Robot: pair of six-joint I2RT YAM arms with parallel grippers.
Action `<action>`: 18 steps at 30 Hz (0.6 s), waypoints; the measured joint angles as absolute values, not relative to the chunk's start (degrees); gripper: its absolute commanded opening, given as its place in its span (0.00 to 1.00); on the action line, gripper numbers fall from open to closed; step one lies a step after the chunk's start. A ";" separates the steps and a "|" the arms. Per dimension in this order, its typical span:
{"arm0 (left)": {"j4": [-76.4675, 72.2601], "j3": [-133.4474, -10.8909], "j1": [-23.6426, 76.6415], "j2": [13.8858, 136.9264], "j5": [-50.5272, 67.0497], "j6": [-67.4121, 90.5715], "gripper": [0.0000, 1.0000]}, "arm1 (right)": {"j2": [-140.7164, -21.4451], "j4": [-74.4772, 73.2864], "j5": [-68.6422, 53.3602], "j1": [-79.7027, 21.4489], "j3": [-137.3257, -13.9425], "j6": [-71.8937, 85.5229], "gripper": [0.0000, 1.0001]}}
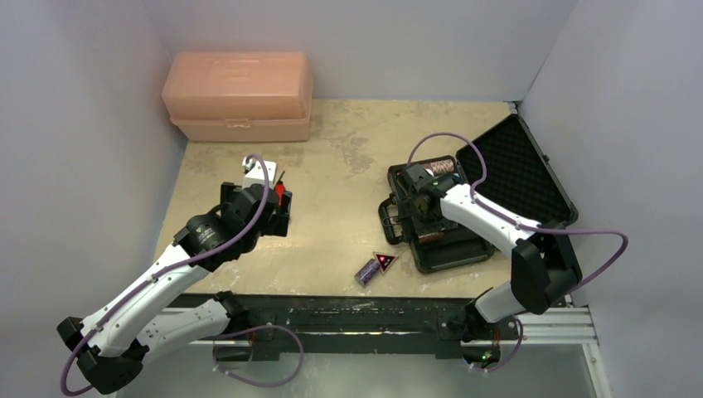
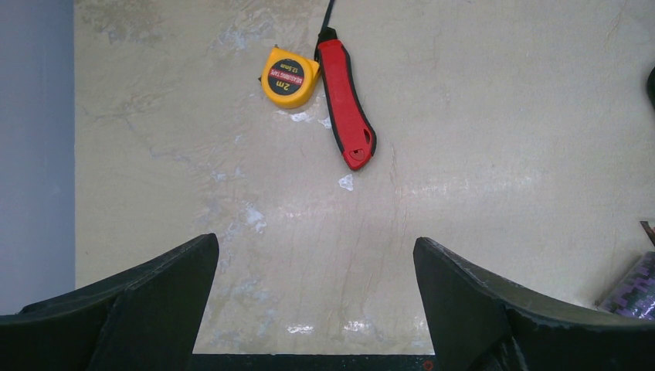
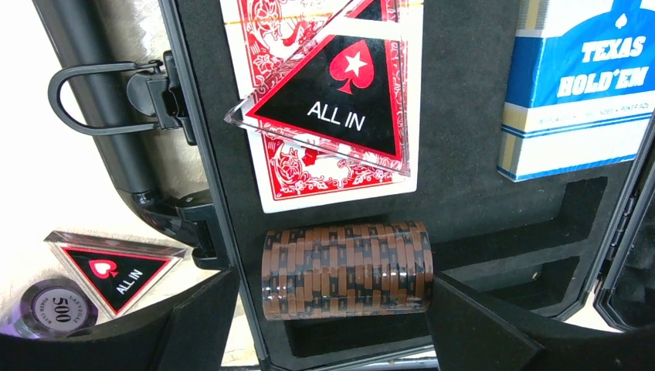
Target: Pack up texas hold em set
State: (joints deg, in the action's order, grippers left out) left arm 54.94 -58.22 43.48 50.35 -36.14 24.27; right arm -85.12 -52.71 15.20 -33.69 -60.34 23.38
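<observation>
The black case point(image 1: 464, 254) lies open at the right, its lid point(image 1: 518, 170) tipped back. My right gripper point(image 3: 332, 309) is open over the foam point(image 3: 463, 178). A brown poker chip stack point(image 3: 346, 270) lies on its side in a slot between the fingers; the left finger stands clear of it. Further in lie a red card deck point(image 3: 286, 174) with an "ALL IN" triangular token point(image 3: 336, 100) on top, and a blue deck point(image 3: 575, 85). Outside the case, another triangular token point(image 1: 383, 262) and a purple chip stack point(image 1: 366, 271) rest on the table. My left gripper point(image 2: 315, 270) is open and holds nothing.
A large peach plastic box point(image 1: 238, 95) stands at the back left. A red folding knife point(image 2: 346, 104) and a yellow tape measure point(image 2: 289, 76) lie ahead of the left gripper. The case handle point(image 3: 93, 97) sticks out on its left side.
</observation>
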 measured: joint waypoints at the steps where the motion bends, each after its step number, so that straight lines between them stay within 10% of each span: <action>1: 54.94 -58.22 43.48 50.35 -36.14 24.27 0.98 | -85.12 -52.60 15.07 -33.69 -60.20 23.29 0.93; 18: 54.94 -58.22 43.48 50.41 -36.14 24.27 0.97 | -85.12 -51.46 14.15 -33.41 -59.18 23.38 0.99</action>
